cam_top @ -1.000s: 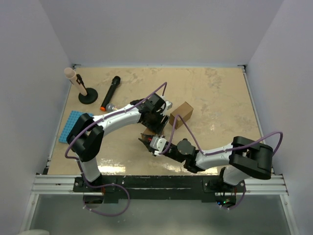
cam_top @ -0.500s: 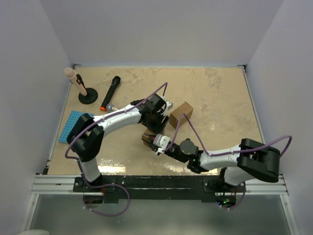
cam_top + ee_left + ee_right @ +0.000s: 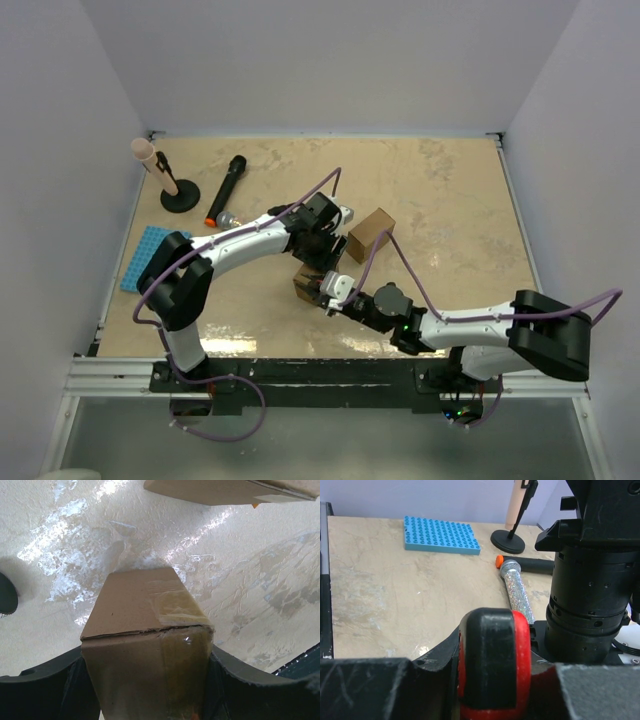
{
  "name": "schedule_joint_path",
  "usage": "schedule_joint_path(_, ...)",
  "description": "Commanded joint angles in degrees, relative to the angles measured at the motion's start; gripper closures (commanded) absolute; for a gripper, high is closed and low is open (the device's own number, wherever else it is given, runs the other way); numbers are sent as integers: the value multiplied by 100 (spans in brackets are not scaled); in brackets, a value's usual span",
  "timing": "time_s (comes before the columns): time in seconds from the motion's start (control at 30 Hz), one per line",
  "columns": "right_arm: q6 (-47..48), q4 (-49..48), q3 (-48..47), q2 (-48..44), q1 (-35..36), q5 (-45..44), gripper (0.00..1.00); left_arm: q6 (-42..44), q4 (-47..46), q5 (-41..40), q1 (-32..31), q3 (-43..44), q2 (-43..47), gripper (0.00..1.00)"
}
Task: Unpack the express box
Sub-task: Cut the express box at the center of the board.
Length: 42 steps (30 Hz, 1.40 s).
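A small taped cardboard box [image 3: 145,630] sits between my left gripper's [image 3: 147,690] jaws, which are shut on its two sides above the table. It shows in the top view [image 3: 304,283] below the left gripper [image 3: 314,268]. My right gripper [image 3: 331,290] is right next to that box and is shut on a red-and-black tool [image 3: 492,665], which fills the gap between its jaws [image 3: 492,680]. A second, larger cardboard box [image 3: 370,233] lies just right of the left wrist; its edge shows in the left wrist view [image 3: 225,491].
A black stick [image 3: 226,190] with an orange end lies at the left, beside a glittery thing. A blue studded plate [image 3: 148,258] is at the left edge. A round black stand [image 3: 178,195] holds a pinkish stick. The left arm's black wrist [image 3: 590,580] stands close by the right gripper.
The right arm's elbow has swung to the right and its gripper has moved a little right, close beside the small box. The left gripper still holds the small box.
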<state>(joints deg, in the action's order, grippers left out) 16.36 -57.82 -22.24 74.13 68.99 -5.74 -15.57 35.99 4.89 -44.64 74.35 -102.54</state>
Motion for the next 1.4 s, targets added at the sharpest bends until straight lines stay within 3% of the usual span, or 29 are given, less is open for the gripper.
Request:
schedule_joint_path(0.0, -230, 509, 150, -197, 18, -165, 100, 178, 295, -58, 79, -96, -205, 100)
schedule_joint_path(0.3, -318, 895, 159, -337, 27, -226, 100, 212, 488, -471, 79, -87, -240, 100)
schedule_joint_path(0.63, -405, 1203, 141, -539, 53, -235, 100, 300, 743, -1463, 79, -61, -398, 100)
schedule_joint_path(1.37, -678, 1695, 237, -1199, 255, -454, 100, 274, 813, -1534, 87, 80, -486, 100)
